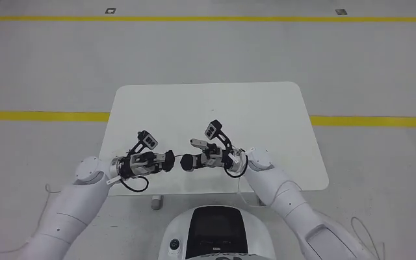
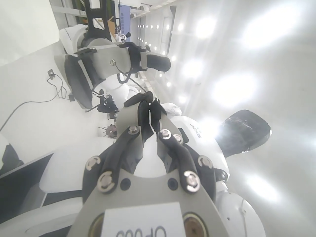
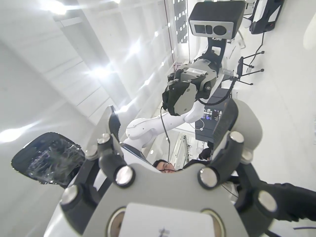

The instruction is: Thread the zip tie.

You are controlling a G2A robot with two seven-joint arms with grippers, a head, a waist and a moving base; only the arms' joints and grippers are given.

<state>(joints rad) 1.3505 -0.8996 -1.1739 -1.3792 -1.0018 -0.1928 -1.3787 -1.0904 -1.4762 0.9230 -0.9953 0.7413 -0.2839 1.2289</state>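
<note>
My left jaws are closed on the zip tie (image 3: 163, 124), held above the table (image 1: 260, 110) so its strap hangs free. My right jaws stand wide open just opposite, ready, I think, to catch the loose end.

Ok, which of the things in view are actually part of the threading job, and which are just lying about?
In the job: zip tie, pinched in the shut left gripper; open right gripper facing it.

Just lying about: white table below the arms; yellow floor line; cable on the floor.
</note>
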